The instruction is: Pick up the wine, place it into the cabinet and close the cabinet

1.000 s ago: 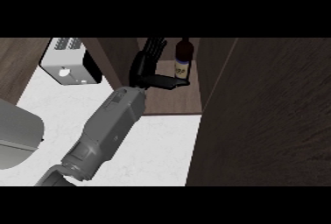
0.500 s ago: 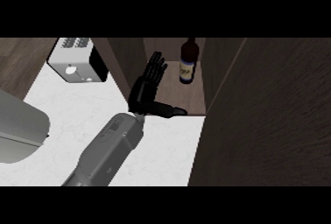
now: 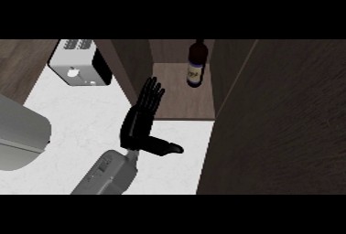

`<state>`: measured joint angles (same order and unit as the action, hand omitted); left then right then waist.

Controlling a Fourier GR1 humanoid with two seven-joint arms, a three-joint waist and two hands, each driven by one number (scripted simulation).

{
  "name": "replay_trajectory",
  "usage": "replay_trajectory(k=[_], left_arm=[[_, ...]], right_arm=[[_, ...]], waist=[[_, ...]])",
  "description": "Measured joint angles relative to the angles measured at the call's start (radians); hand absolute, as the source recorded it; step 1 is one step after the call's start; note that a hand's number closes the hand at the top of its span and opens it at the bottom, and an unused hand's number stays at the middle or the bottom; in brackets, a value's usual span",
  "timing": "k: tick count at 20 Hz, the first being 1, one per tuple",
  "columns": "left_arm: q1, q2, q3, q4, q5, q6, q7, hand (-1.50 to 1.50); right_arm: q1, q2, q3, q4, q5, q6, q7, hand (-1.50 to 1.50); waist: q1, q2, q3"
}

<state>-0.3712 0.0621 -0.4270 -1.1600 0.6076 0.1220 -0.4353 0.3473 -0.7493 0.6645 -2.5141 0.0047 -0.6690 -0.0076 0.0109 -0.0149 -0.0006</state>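
The wine (image 3: 196,64) now stands upright on the cabinet (image 3: 182,103) floor, toward the back, with nothing holding it. A second ago the hand (image 3: 143,121) was already open beside the bottle — it has since drawn back onto the table (image 3: 88,119), fingers straight, thumb out. Placing looks done; the door (image 3: 280,119) at the right still stands open.

You saw a white toaster (image 3: 79,68) with two slots at the top left; it stood on the pale speckled surface (image 3: 88,123). A big grey rounded object (image 3: 20,139) lay at the left edge, well apart from the toaster. Its kind you could not tell.
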Motion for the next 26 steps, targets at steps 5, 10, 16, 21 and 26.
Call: replay_trajectory(k=[5, 10, 16, 21, 26], left_arm=[[0.157, 0.05, -0.026, -0.17, 0.005, -0.008, 0.012, -1.5], [0.271, 0.121, -0.007, -0.277, 0.027, -0.057, 0.005, -1.5], [0.334, 0.19, 0.04, -0.331, 0.033, -0.096, -0.025, -1.5], [0.378, 0.263, 0.106, -0.371, 0.058, -0.135, -0.032, -1.5], [0.408, 0.339, 0.186, -0.383, 0.102, -0.196, -0.027, -1.5]], right_arm=[[-0.017, -0.034, -0.002, -0.002, 0.002, 0.016, 0.018, -1.5], [-0.026, -0.072, 0.011, -0.001, -0.001, 0.069, 0.009, -1.5], [-0.036, -0.122, 0.071, 0.001, -0.009, 0.183, -0.016, 1.5], [-0.051, -0.164, 0.135, 0.005, -0.012, 0.278, -0.035, 1.5], [-0.062, -0.161, 0.173, 0.008, -0.01, 0.297, -0.025, 1.5]], waist=[[-0.004, 0.004, 0.0], [-0.008, 0.007, 0.0], [-0.008, 0.008, 0.0], [-0.006, 0.009, -0.001], [-0.008, 0.009, -0.002]])
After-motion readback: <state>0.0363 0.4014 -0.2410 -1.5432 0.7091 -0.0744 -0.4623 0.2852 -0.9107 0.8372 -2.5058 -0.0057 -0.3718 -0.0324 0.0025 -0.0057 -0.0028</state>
